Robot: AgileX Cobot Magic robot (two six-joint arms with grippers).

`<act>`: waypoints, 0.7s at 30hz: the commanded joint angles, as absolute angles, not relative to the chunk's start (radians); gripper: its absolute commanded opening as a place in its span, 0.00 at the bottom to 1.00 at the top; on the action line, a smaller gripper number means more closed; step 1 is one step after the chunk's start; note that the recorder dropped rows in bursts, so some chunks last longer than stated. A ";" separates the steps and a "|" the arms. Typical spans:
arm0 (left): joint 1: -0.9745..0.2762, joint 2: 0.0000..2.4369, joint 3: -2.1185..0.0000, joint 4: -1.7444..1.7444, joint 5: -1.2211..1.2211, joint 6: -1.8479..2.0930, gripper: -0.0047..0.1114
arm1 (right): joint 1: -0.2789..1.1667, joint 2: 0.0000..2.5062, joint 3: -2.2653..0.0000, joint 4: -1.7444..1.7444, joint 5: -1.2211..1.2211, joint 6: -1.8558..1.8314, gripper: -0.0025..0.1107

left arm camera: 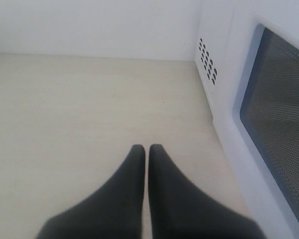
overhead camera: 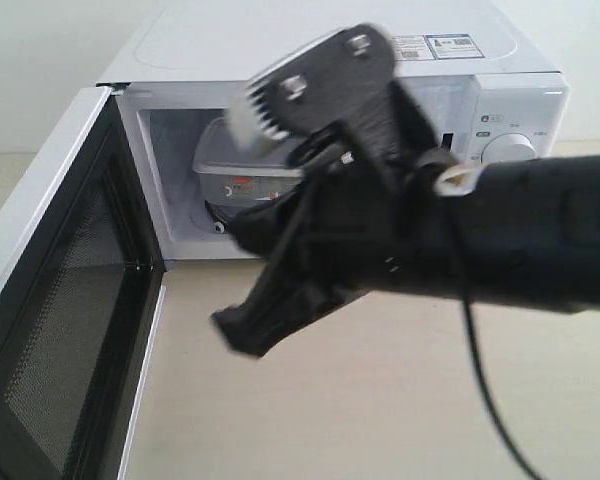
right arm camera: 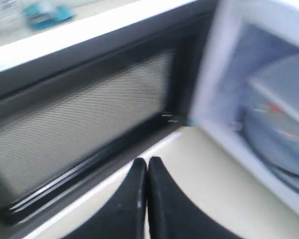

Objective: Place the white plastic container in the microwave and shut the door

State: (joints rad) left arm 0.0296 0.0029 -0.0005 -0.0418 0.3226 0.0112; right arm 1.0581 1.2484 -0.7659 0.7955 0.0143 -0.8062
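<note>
Two grippers, each with fingers pressed together on nothing: left gripper (left arm camera: 145,148) low over the table (left arm camera: 65,109) beside the outer face of the door (overhead camera: 70,320), right gripper (right arm camera: 147,162) before the open cavity. Door swung wide. Inside the microwave (overhead camera: 330,50), the white plastic container (overhead camera: 230,165), red label facing out.

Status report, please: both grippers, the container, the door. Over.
Left gripper shut, empty, by outer face of door. Right gripper shut, empty, at the opening. White plastic container inside microwave; door open. Right arm may stand in door's swing.
</note>
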 commanded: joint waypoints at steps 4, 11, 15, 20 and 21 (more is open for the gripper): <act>0.031 0.000 0.000 -0.040 0.316 0.017 0.08 | 0.653 0.979 -0.607 0.802 0.000 -0.619 0.02; 0.031 0.000 0.000 -0.040 0.316 0.017 0.08 | 0.269 0.644 -0.410 0.802 0.000 -0.574 0.02; 0.031 0.000 0.000 -0.040 0.316 0.017 0.08 | 0.082 0.452 -0.273 0.802 0.000 -0.525 0.02; 0.031 0.000 0.000 -0.040 0.316 0.017 0.08 | -0.081 0.212 -0.121 0.802 0.020 -0.500 0.02; 0.031 0.000 0.000 -0.040 0.316 0.017 0.08 | -0.102 0.168 -0.097 0.802 0.020 -0.495 0.02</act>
State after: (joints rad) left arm 0.0296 0.0029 -0.0005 -0.0418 0.3226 0.0112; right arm -0.0416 0.2657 -0.1650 0.8036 0.0077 -0.5095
